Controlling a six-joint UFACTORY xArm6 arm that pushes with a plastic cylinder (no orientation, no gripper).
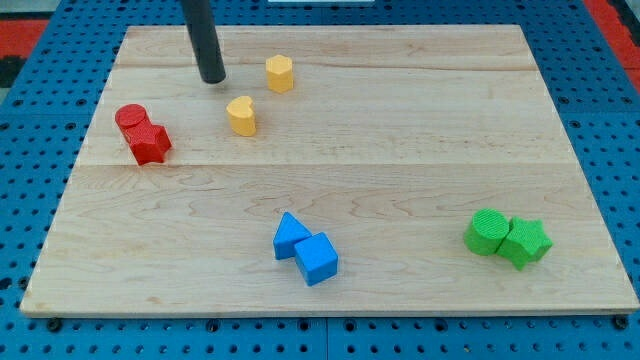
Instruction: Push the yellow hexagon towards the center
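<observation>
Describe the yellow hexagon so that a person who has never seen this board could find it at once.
Start at the wooden board and go to its part near the view's top left, where my tip stands. The yellow hexagon sits just to the view's right of my tip, apart from it. The other yellow block, a heart, lies lower and has a notched top, whereas the hexagon has flat sides.

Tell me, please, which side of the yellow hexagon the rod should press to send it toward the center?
No grip here, only a push. Contact the yellow hexagon on its upper-left face; board center lies toward the view's lower right. My tip sits just left of it, apart, so shift slightly toward the top first.
</observation>
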